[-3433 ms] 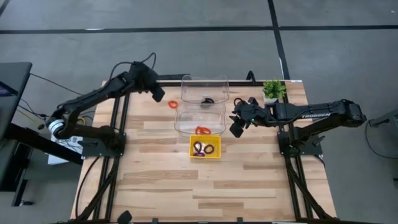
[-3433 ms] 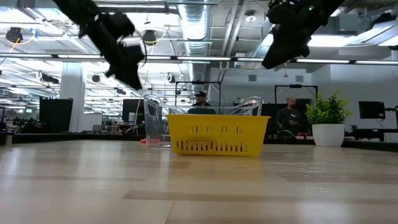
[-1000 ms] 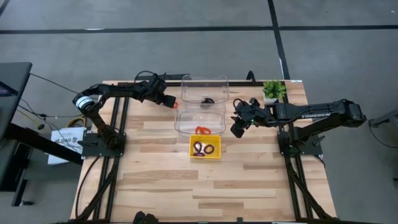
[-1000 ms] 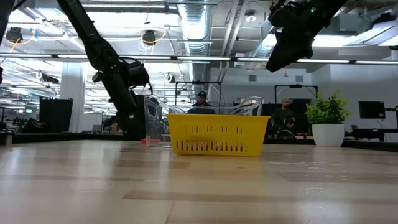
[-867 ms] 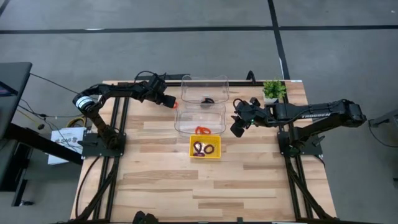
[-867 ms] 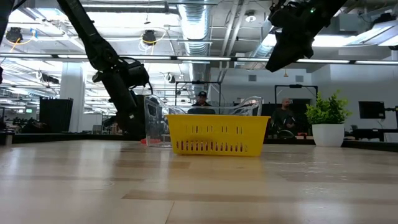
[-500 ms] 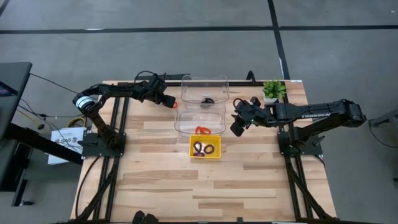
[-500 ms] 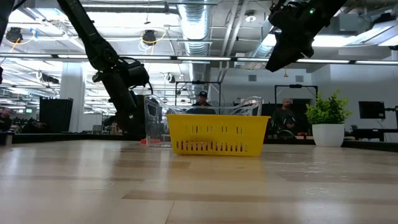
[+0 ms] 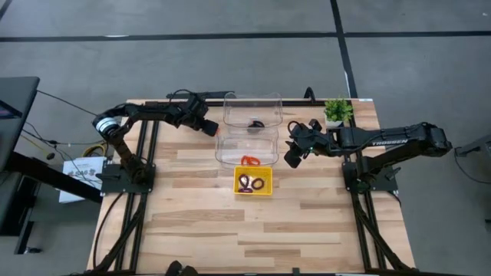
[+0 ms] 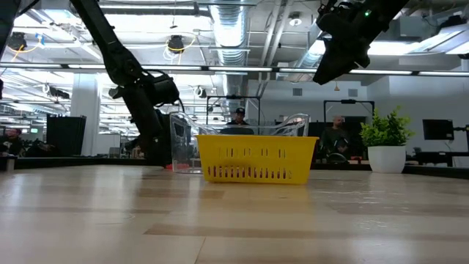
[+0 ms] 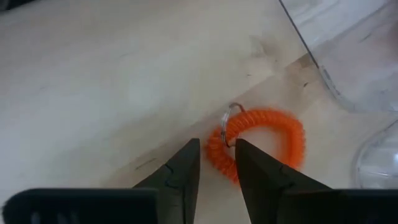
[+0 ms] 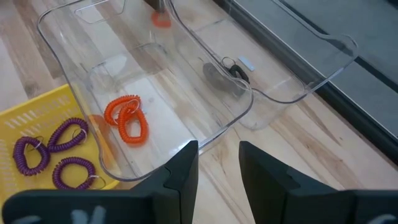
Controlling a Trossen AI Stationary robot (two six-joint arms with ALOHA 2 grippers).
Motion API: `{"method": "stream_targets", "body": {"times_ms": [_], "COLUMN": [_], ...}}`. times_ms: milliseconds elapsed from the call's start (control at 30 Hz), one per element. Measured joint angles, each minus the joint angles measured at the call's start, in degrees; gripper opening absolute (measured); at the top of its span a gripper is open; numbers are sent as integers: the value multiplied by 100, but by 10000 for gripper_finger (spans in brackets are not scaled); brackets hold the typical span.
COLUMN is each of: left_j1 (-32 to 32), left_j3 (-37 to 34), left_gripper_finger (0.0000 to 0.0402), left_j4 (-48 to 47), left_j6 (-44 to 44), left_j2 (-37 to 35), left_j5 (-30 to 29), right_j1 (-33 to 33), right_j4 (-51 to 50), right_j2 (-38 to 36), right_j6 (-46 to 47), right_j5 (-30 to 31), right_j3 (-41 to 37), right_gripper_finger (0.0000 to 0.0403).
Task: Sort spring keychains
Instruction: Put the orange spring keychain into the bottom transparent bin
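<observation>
left gripper [image 11: 216, 163] low over the desk [image 9: 199, 222] just beside the two clear bins, fingers [image 11: 180, 171] slightly spread and straddling the near edge of a loose orange keychain [image 11: 258, 143] that lies flat on the wood; cannot tell whether the fingers touch it. the keychain's small metal ring sits at its edge facing the gripper. right gripper [image 12: 217, 163] hangs in the air beside the near clear bin [image 9: 245, 146], fingers spread, holding nothing. near clear bin holds two orange keychains [image 12: 126, 118]. far clear bin [image 9: 252, 111] holds one black keychain [image 12: 229, 70]. yellow tray [image 9: 253, 182], touching the near bin's front, holds purple keychains [image 12: 56, 152], three seen in the right wrist view. small potted plant [image 9: 336, 111] at the desk's far right corner.
</observation>
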Motion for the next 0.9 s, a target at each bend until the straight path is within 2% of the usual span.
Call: {"method": "stream_targets", "body": {"times_ms": [233,367,567,900], "left_j1": [-42,-23,181,664], "left_j3": [52,26,-35,-24], "left_gripper_finger": [100,100,100,92], "left_j4": [-2,-232,-1200,-1997], "left_j6": [91,315,701,1025], "left_j2": [366,123,-431,-615], "left_j5": [-18,-172,-866,-875], "right_j1": [6,7,7,9], "right_j4": [1,2,37,55], "right_j2": [-1,0,-2,-2], "right_j6": [12,100,107,110], "right_j5": [-16,-20,-20,-17], "right_j3": [0,0,-2,-2], "right_gripper_finger": [107,107,107,107]}}
